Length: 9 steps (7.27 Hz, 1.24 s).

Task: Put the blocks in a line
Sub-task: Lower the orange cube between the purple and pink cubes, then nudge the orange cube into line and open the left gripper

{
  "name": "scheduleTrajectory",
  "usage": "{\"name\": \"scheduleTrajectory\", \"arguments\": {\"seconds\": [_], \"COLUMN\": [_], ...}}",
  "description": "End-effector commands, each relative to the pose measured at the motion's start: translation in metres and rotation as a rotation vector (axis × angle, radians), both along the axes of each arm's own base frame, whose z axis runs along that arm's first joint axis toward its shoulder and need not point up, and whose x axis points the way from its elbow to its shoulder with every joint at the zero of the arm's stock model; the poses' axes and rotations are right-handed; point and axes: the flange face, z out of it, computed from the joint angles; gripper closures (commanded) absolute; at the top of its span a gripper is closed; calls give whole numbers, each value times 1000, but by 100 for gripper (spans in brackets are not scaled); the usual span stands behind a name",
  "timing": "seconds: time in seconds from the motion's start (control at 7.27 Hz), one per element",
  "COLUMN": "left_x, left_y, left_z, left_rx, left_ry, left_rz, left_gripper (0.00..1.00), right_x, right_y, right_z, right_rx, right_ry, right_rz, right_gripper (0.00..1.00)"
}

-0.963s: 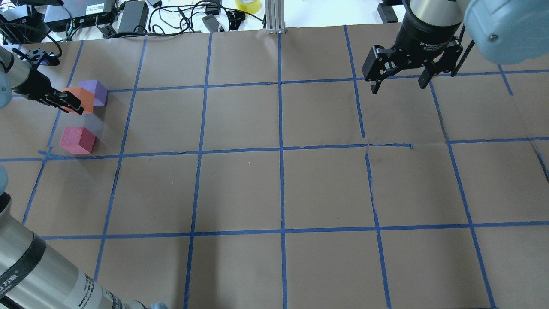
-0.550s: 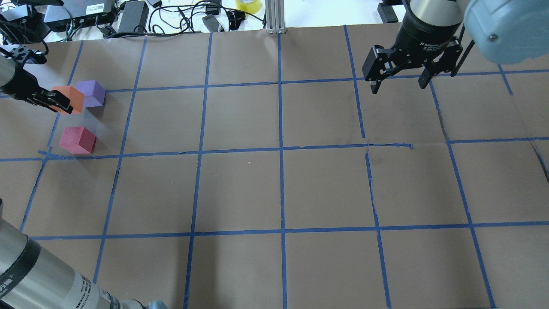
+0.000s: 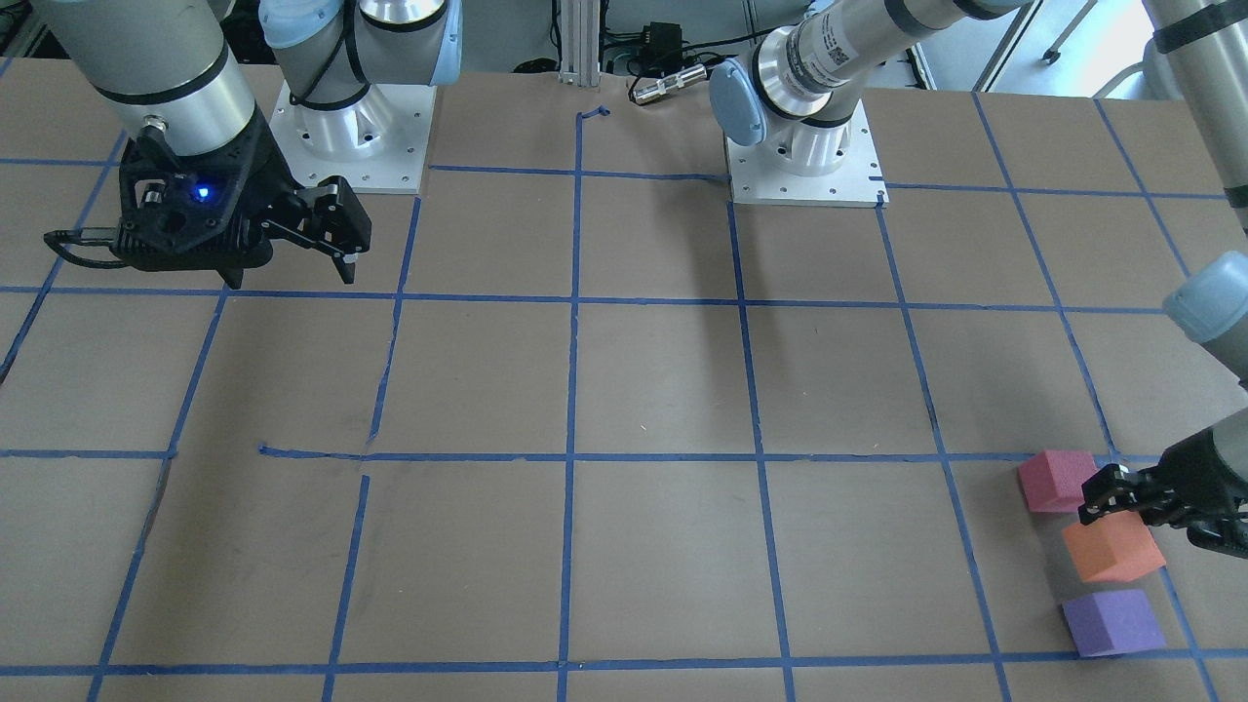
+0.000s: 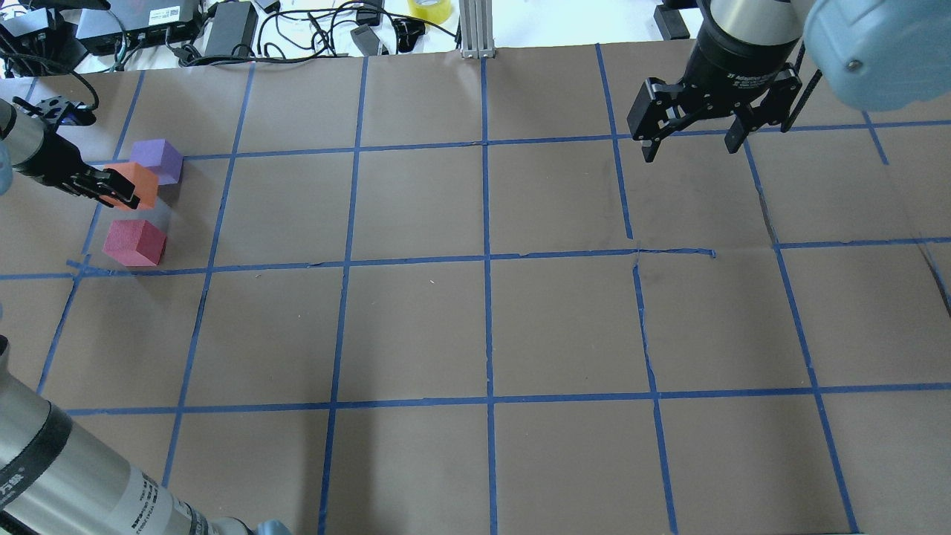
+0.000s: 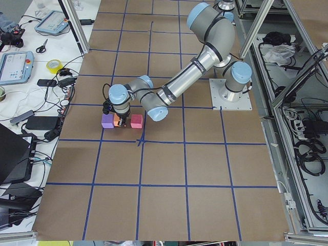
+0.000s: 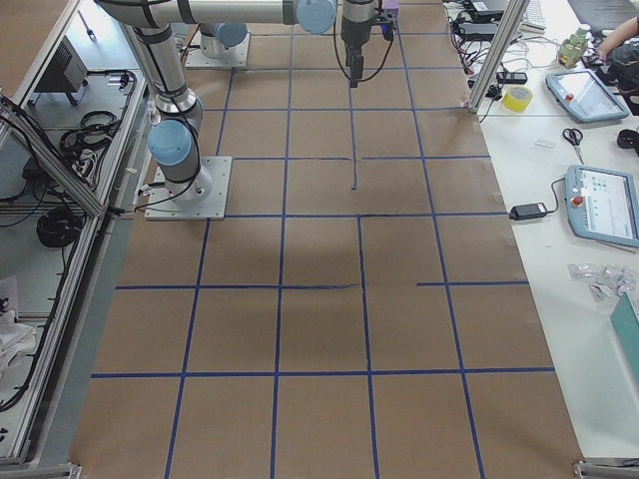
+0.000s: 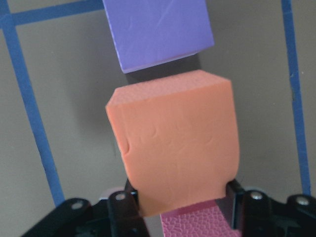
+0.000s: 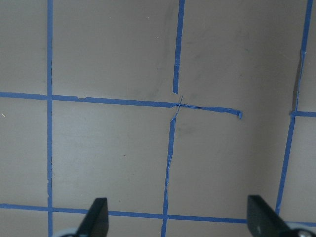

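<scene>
Logged pinkish-red block [image 4: 134,243] nearest the robot, lying free, with left gripper [image 4: 117,190] just beyond, pinched on orange block [image 4: 141,186]. Saw orange shifted off the side of purple block [image 4: 157,160] within the last second, down into the gap between purple and pinkish-red; judged the row nearly formed, release likely next. Farther off, found right gripper [image 4: 691,151] spread, holding nothing.

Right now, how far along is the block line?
Done: purple block and pinkish-red block sit with a gap between them. In hand: left gripper is shut on the orange block, over that gap. Left: set it down in line and release. Right gripper hangs open, far off.
</scene>
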Motion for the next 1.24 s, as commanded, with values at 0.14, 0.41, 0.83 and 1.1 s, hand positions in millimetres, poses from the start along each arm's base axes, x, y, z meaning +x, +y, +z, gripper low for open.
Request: {"name": "scheduleTrajectory", "arguments": {"seconds": [0.14, 0.41, 0.83, 1.1], "left_x": [-1, -5, -4, -1], "left_y": [2, 6, 7, 2], "left_z": [-10, -19, -26, -25], "left_rx": [16, 33, 43, 5], "left_ry": [0, 7, 11, -9], "left_rz": [2, 11, 6, 5], "left_gripper": [100, 100, 84, 11], "right_x": [0, 0, 0, 0], "right_y": [0, 0, 0, 0], "right_z": [0, 0, 0, 0], "right_rx": [-1, -1, -1, -1], "right_ry": [-4, -1, -1, -1], "right_rz": [-1, -3, -3, -1], "right_gripper": [0, 0, 0, 0]}}
